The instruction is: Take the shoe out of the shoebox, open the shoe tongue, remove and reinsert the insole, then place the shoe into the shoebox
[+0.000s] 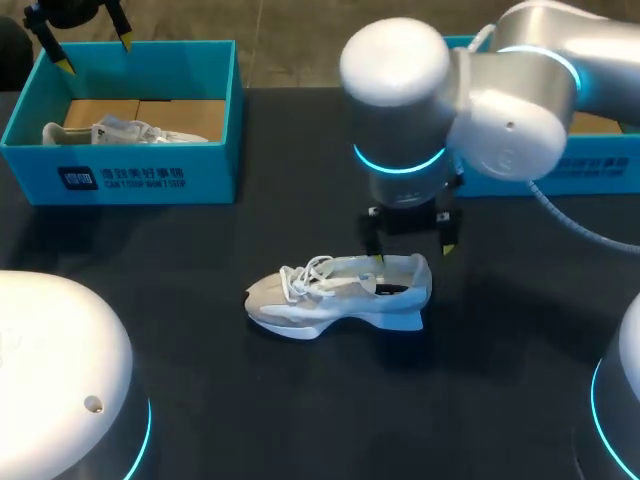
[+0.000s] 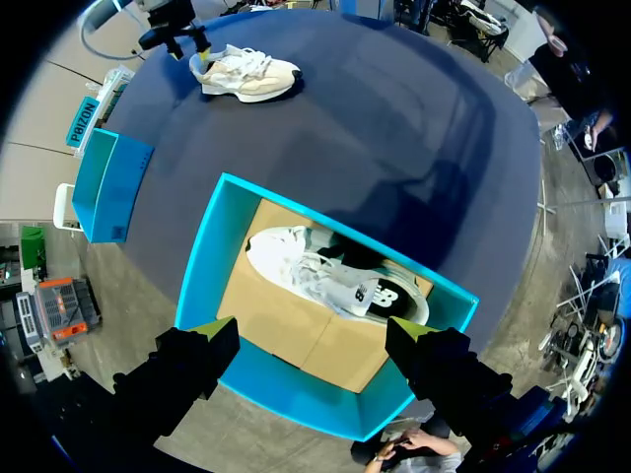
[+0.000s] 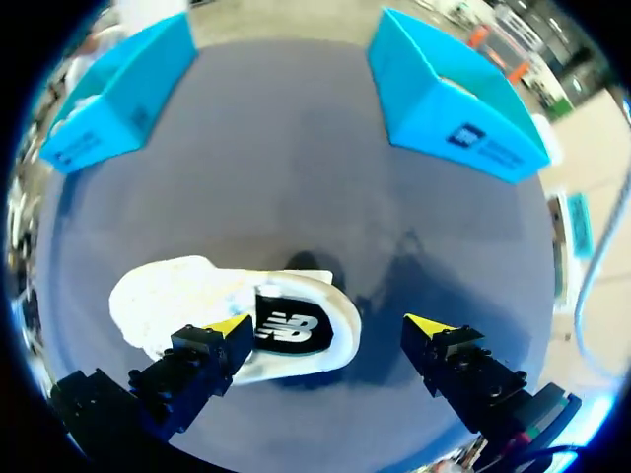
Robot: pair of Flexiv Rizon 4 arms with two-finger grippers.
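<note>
A white shoe (image 1: 340, 292) stands upright on the dark table, toe to the left. My right gripper (image 1: 413, 253) hangs open just above its heel; in the right wrist view the shoe (image 3: 187, 296) has its heel between the right gripper's (image 3: 328, 327) spread fingers, close to one finger (image 3: 212, 345). At the back left, my left gripper (image 1: 95, 52) is open over a blue shoebox (image 1: 120, 180). The left wrist view has the left gripper (image 2: 314, 335) above that shoebox (image 2: 296, 394), with a second white shoe (image 2: 335, 281) inside.
A second blue shoebox (image 1: 600, 170) stands at the back right, partly hidden by my right arm. Both boxes (image 3: 118, 89) (image 3: 454, 108) lie ahead of the right gripper. Bare dark table surrounds the shoe.
</note>
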